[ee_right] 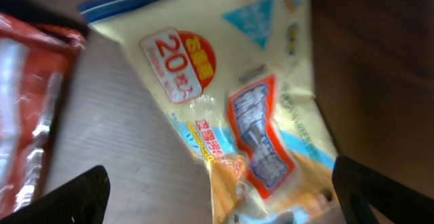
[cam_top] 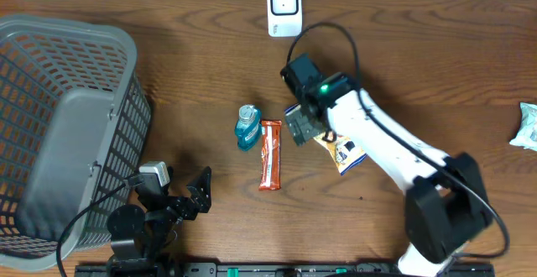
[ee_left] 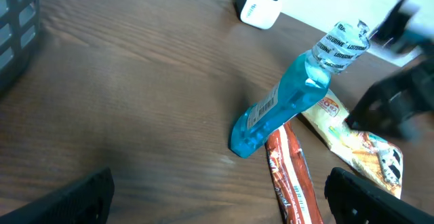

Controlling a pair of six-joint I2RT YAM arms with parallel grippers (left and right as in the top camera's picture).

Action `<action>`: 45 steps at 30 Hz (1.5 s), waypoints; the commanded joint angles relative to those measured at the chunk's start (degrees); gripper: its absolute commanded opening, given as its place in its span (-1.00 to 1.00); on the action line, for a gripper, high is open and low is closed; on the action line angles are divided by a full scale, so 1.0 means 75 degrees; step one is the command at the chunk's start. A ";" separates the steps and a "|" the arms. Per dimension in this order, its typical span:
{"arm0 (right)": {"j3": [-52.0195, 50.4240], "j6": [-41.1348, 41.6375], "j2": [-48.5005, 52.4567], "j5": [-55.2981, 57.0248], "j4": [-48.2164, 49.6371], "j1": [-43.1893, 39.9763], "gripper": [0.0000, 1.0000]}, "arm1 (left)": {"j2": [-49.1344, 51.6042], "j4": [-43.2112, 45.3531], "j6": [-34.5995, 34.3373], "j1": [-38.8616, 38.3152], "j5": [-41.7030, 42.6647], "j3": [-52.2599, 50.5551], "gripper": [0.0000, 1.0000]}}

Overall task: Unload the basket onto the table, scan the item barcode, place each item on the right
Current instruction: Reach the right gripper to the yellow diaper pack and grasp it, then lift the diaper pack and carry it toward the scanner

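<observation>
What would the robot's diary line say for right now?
left gripper: open, empty | right gripper: open above snack pouch | snack pouch: lying on table | scanner: at far table edge

The overhead view is bright, even and sharp, with soft shadows beside the grey slatted plastic basket [cam_top: 59,101] on the dark brown wooden table [cam_top: 193,67]. The right wrist view is smeared: print on the pale yellow snack packet [ee_right: 230,115] blurs. The left wrist view shows the clear blue mouthwash bottle [ee_left: 285,108] crisply.

The table [cam_top: 419,75] is holding one basket [cam_top: 126,134], one scanner [cam_top: 284,8], one blue bottle [cam_top: 247,128], one red bar [cam_top: 269,154], one yellow packet [cam_top: 346,153] and one white packet [cam_top: 527,126].
</observation>
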 commanded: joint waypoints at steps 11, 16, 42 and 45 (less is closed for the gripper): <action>-0.1078 -0.0775 0.1425 0.0624 0.1096 -0.0061 0.79 | -0.0012 -0.0166 0.0070 0.0038 0.0093 -0.0108 0.98; -0.1078 -0.0804 0.2177 -0.0458 0.0638 -0.0274 -0.53 | -0.0012 -0.0166 0.0070 0.0038 0.0093 -0.0108 0.98; -0.0064 -1.3385 0.0408 -1.1322 -0.5709 -0.3512 -0.98 | -0.0012 -0.0166 0.0070 0.0038 0.0093 -0.0108 0.98; -0.0067 -1.3650 0.0405 -1.2021 -0.5724 -0.3497 -0.98 | -0.0012 -0.0166 0.0070 0.0038 0.0093 -0.0108 0.98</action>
